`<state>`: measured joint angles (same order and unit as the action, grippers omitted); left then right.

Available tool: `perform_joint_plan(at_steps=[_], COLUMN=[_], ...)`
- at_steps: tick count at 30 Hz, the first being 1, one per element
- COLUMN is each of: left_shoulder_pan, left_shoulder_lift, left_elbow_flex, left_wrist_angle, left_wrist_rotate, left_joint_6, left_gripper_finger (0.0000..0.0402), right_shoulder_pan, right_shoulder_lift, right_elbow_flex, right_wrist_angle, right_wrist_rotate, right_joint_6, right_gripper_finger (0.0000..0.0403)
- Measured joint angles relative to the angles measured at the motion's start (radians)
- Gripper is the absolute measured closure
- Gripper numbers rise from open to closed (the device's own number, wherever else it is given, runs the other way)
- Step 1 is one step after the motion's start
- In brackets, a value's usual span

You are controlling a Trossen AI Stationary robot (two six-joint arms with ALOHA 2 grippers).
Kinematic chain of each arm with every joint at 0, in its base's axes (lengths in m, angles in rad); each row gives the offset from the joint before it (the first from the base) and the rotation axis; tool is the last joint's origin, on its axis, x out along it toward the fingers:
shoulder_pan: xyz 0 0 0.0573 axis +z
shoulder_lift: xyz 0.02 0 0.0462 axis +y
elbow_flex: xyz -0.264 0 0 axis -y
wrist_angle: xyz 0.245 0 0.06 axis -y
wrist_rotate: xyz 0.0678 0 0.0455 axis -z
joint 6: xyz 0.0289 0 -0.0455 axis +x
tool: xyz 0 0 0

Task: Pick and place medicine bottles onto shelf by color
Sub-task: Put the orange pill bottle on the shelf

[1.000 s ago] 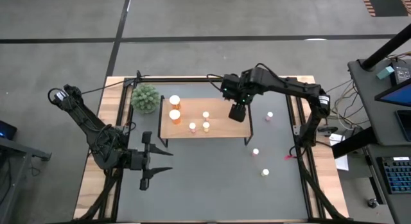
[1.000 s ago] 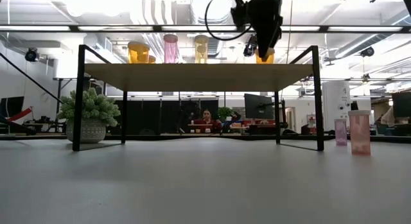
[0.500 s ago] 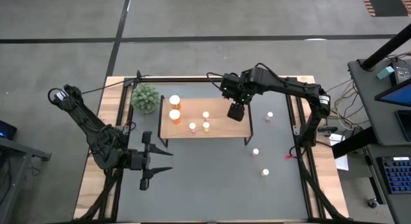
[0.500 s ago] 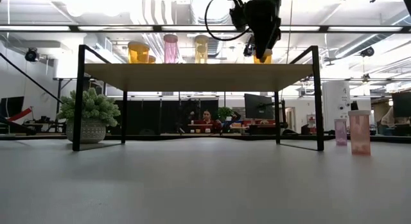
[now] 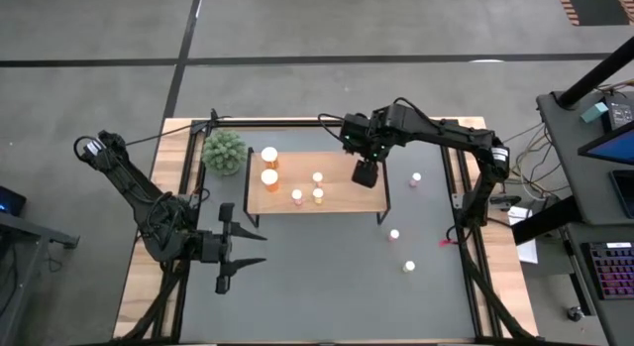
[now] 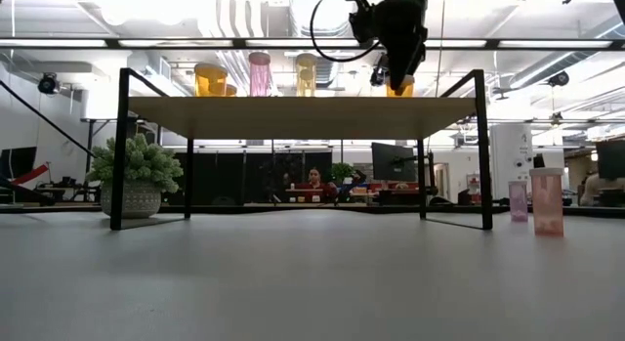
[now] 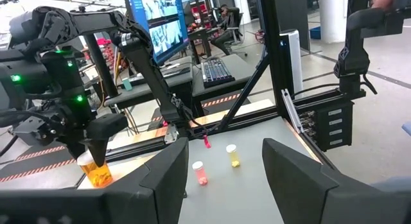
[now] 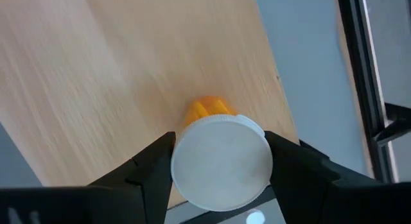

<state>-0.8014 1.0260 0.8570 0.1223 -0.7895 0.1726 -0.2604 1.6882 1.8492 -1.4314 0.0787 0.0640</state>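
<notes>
The light-wood shelf [image 5: 337, 199] stands at the table's far middle on black legs. On it stand two orange bottles [image 5: 269, 166], two pink ones [image 5: 296, 195] and a yellow one [image 5: 318, 195]. My right gripper [image 5: 365, 173] is over the shelf's right end, shut on a third orange bottle [image 6: 398, 85] with a white cap [image 8: 221, 161]. Three small bottles [image 5: 394, 234] stand on the table right of the shelf. My left gripper [image 5: 260, 250] waits open and empty near the table's near left. My right gripper pinches the orange bottle by its white cap [image 8: 186, 161] between its two fingers [image 8: 151, 169], one on each side of the cap. The fingers come from above, pointing down. The bottle hangs upright; its bottom [image 6: 400, 93] is at the shelf top, touching or not I cannot tell.
A green spiky plant ball [image 5: 225, 152] in a pot stands off the shelf's left end. The pink bottles [image 6: 546, 201] on the table show at the right in the low view. Black frame rails [image 5: 185, 168] run along the table's left and right sides.
</notes>
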Motion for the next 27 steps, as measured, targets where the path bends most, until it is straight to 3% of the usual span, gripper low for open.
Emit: perform_joint_plan(at_steps=[20,27], left_shoulder_pan=[0.000,0.000], left_shoulder_lift=[0.000,0.000], left_elbow_flex=[0.000,0.000], left_wrist_angle=[0.000,0.000], left_wrist_rotate=[0.000,0.000], left_joint_6=[0.000,0.000], left_gripper_finger=[0.0219,0.0219], right_shoulder_pan=[0.000,0.000], right_shoulder_lift=[0.000,0.000], right_elbow_flex=[0.001,0.005], right_wrist_angle=[0.001,0.001], right_wrist_rotate=[0.002,0.002], right_joint_6=[0.046,0.071], right_gripper_finger=[0.0189,0.0141])
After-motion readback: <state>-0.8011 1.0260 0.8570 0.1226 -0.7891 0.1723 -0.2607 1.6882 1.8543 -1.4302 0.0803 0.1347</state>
